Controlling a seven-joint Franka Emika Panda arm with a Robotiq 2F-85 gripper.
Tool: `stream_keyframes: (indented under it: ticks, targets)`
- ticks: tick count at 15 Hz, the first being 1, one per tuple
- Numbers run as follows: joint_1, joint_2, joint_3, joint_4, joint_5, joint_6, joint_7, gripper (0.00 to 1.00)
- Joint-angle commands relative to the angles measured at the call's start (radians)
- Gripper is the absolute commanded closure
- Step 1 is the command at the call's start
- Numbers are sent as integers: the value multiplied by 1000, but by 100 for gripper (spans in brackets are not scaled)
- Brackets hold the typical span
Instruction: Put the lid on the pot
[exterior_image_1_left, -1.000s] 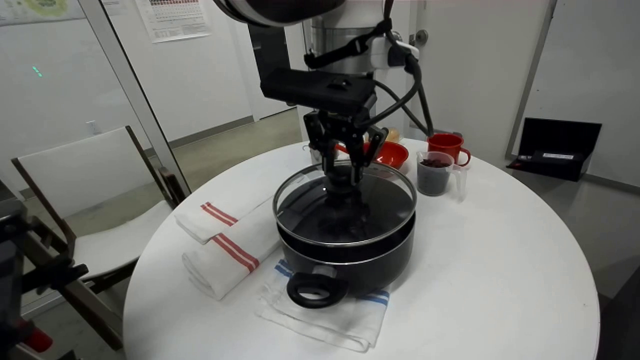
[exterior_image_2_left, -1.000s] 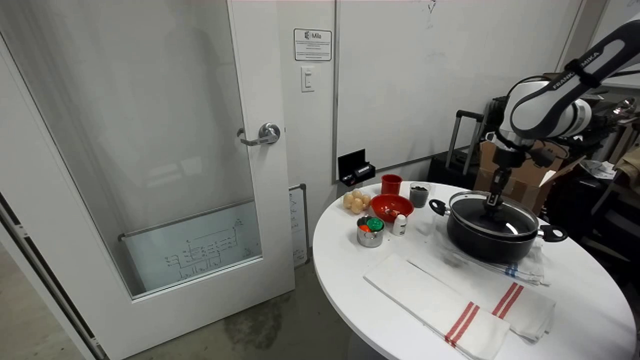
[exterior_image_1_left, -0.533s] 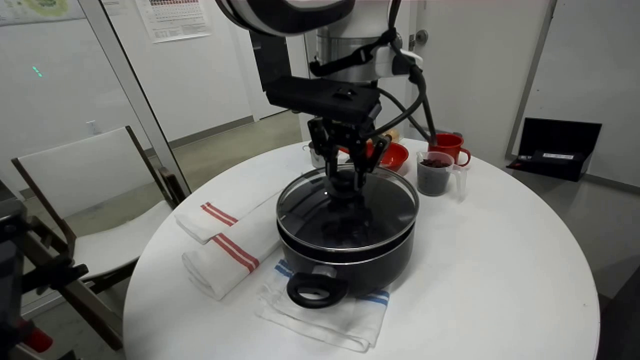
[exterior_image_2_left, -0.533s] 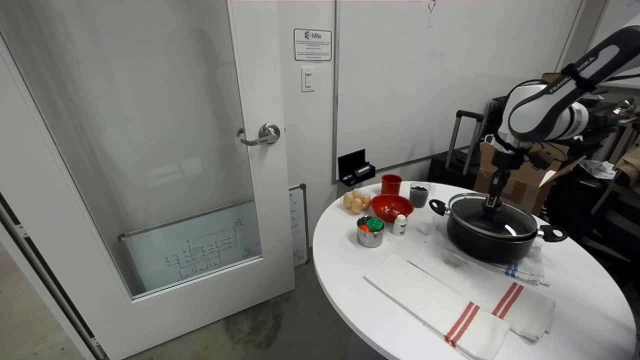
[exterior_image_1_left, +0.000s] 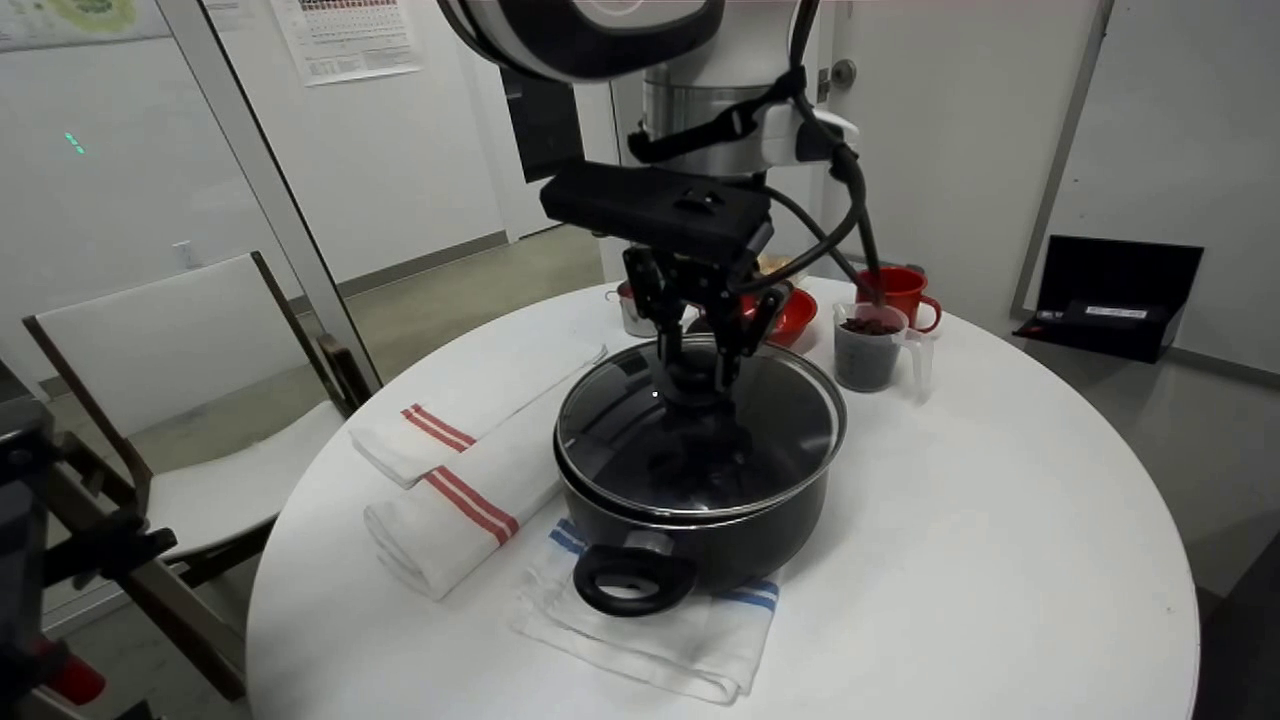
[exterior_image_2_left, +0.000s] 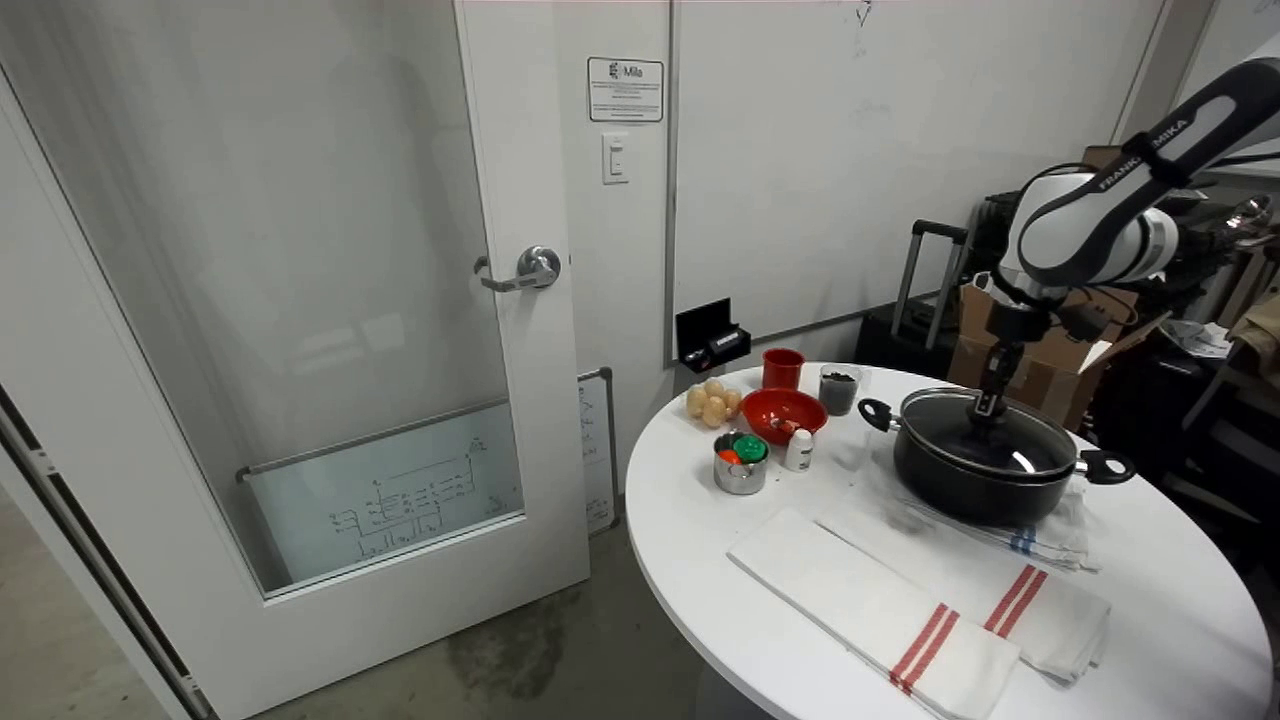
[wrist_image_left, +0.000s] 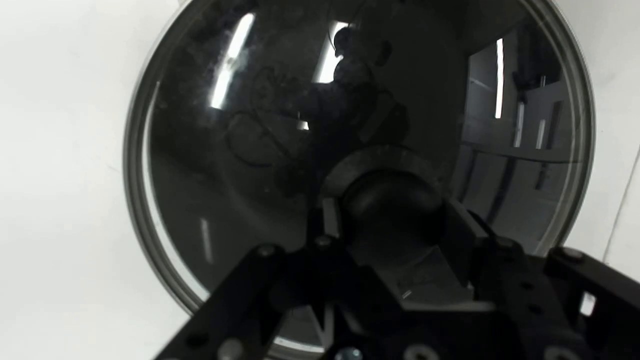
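while a chair (exterior_image_1_left: 180, 350) with a pale seat and back stands at far left in an exterior view, two folded white towels (exterior_image_1_left: 510, 465) with red stripes lie side by side on the round white table (exterior_image_1_left: 1000, 550). a small metal cup (exterior_image_1_left: 632, 318) stands farther back, and nearer the front a blue-striped white cloth (exterior_image_1_left: 660, 650) lies beneath the black pot (exterior_image_1_left: 755, 555). over that pot is the glass lid (exterior_image_1_left: 700, 465), its metal rim reaching slightly past the pot on the right; whether the rim touches it i cannot tell. the gripper (exterior_image_1_left: 697, 370) is clamped on the lid's black knob (wrist_image_left: 390, 205), held from two sides in the wrist view. behind and to the right are part of a red bowl (exterior_image_1_left: 797, 315), a clear measuring cup (exterior_image_1_left: 868, 355) with dark contents, a red mug (exterior_image_1_left: 893, 283) just behind it, and, off the table, an open black case (exterior_image_1_left: 1115, 310).
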Motion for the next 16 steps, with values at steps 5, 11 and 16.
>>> stream_keyframes:
  ticks: [5, 11, 16]
  targets:
    - [-6, -5, 21, 3, 26, -10, -6, 75]
    - [-5, -4, 27, -3, 26, -11, -6, 75]
    - [-9, -11, 27, -13, 28, -6, -5, 75]
